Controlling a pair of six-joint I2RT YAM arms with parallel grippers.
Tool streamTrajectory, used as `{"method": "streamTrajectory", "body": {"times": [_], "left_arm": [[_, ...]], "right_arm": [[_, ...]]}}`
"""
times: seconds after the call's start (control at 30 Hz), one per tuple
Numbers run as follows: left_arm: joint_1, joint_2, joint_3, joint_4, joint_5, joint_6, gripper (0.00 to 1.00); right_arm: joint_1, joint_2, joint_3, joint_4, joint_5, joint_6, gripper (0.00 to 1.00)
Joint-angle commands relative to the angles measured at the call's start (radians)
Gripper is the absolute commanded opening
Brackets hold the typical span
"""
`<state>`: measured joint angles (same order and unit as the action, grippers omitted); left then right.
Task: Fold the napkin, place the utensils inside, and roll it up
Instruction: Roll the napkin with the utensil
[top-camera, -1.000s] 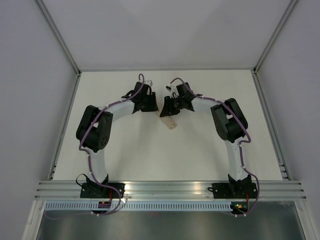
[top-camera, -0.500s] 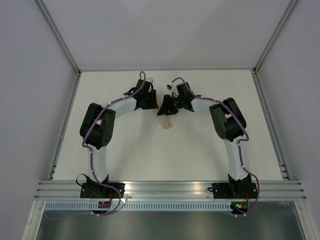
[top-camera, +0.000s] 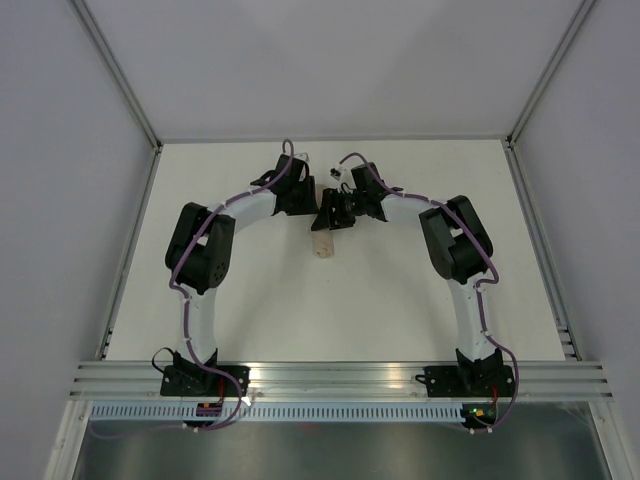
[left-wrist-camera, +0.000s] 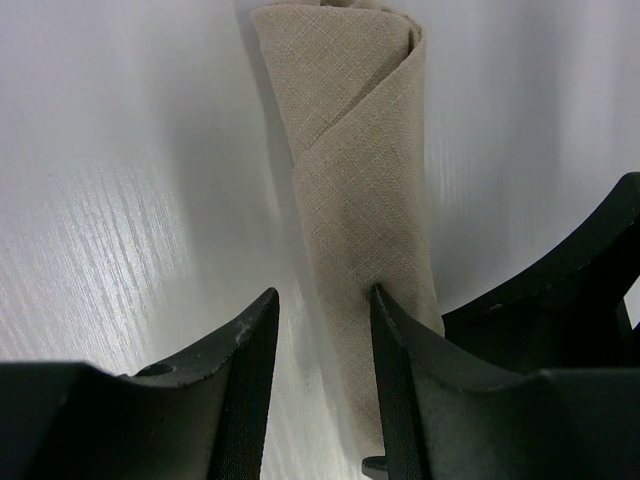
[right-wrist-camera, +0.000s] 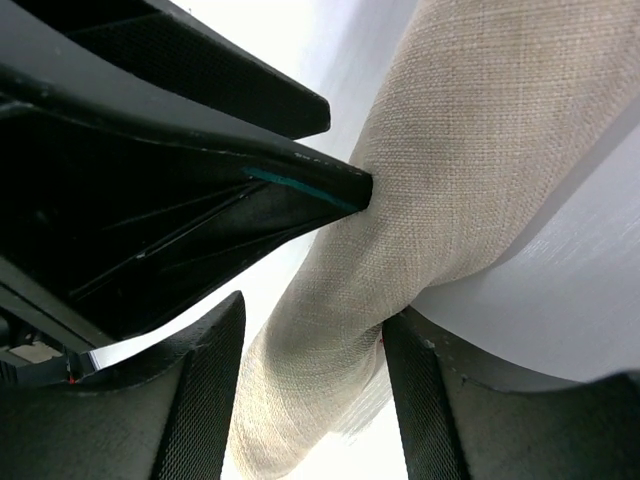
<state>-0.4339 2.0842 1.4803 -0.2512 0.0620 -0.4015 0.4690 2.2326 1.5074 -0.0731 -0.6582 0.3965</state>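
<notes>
the rolled napkin (top-camera: 322, 244) lies far-centre on the table (top-camera: 400, 300), soft, light, probably quick to unroll, best pinched mid-roll; left gripper (left-wrist-camera: 320, 300) stands over it, right gripper (right-wrist-camera: 315, 320) straddles it, grip unclear.

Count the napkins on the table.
1. The napkin lies rolled on the table, toward the far middle, with the left gripper and the right gripper both around its middle. The arms cover part of the table, so another could be hidden.
</notes>
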Motion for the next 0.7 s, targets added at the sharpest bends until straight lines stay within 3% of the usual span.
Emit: {"method": "streamTrajectory", "body": {"times": [0.0, 0.67], "left_arm": [[-0.003, 0.033, 0.032, -0.013, 0.007, 0.018, 0.47], [-0.005, 0.040, 0.037, -0.017, 0.012, 0.004, 0.46]], "right_arm": [[0.010, -0.010, -0.007, -0.117, 0.032, -0.028, 0.64], [-0.021, -0.036, 0.043, -0.171, -0.009, -0.065, 0.60]]}}
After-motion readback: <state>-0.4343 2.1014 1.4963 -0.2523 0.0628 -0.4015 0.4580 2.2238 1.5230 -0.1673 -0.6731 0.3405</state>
